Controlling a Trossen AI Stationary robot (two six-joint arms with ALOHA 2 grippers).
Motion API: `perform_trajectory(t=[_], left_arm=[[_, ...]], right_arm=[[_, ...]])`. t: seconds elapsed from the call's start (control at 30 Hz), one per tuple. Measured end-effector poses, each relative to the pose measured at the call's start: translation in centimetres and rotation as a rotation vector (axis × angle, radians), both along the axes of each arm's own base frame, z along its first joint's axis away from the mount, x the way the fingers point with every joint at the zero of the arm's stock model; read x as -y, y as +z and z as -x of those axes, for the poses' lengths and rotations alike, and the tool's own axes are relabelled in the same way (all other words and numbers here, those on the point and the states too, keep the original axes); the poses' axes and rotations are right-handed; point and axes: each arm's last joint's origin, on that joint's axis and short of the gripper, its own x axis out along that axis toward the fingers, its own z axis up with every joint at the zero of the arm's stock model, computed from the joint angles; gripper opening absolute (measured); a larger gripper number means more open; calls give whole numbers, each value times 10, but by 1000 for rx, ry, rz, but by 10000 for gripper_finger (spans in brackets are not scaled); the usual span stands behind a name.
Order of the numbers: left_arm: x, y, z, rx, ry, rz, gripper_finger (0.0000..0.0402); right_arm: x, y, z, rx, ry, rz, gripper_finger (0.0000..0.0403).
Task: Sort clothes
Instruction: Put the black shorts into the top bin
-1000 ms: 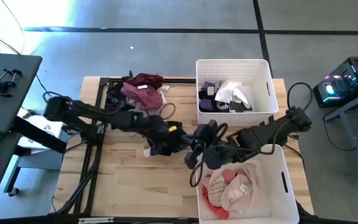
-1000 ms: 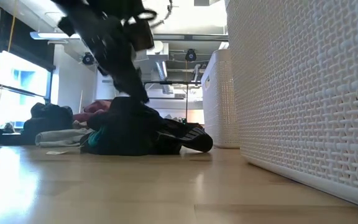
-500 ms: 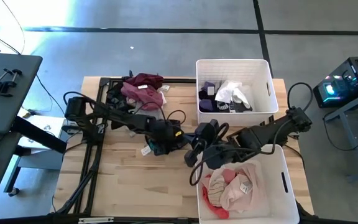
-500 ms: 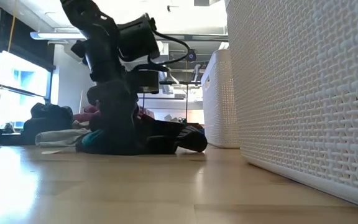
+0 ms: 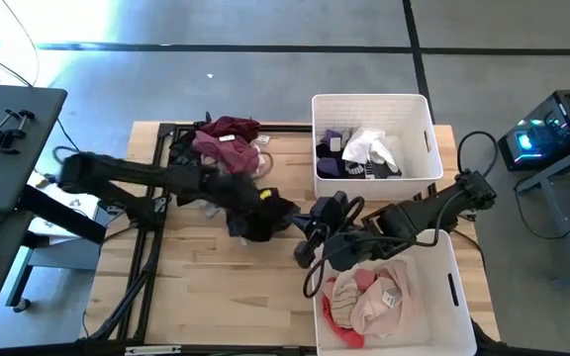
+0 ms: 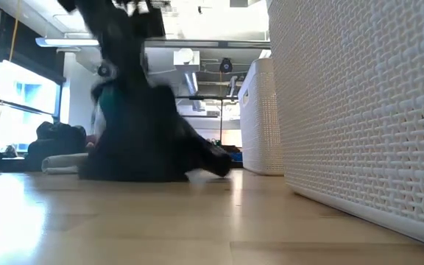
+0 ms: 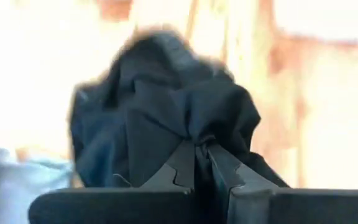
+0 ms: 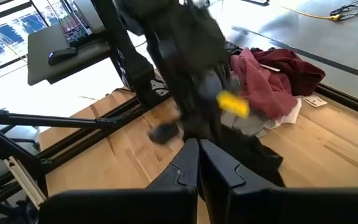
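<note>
My left end effector (image 7: 196, 149) is clamped on a black garment (image 5: 255, 220) mid-worktop (image 5: 196, 287) — beside the maroon clothes pile (image 5: 228, 143). Right end effector (image 5: 307, 247) hangs closed, empty, just beside it.

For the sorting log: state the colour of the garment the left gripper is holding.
Black. The soft fabric garment pinched in the left gripper shows best in the left wrist view.

No readable text, labels or numbers anywhere.
</note>
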Motion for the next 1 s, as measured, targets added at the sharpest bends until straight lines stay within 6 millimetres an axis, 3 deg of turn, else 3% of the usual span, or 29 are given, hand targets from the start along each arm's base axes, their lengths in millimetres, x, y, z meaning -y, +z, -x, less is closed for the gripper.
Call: perform_trajectory(t=[0.2,0.4,0.6,0.77,0.9,1.0], left_arm=[[7,96,34,366,-46,-6,1],[13,160,56,607,-91,-10,1],[18,178,61,659,-199,16,0],[18,177,59,655,-202,18,0],[18,176,59,651,-201,19,0],[18,176,58,644,-194,29,1]], right_arm=[[4,8,-10,41,104,-1,2],[24,21,-27,113,237,65,32],[58,15,-40,66,236,53,150],[75,-11,-65,-4,294,-29,243],[74,-39,-90,-32,355,-51,253],[72,-51,-100,-33,357,-60,206]])
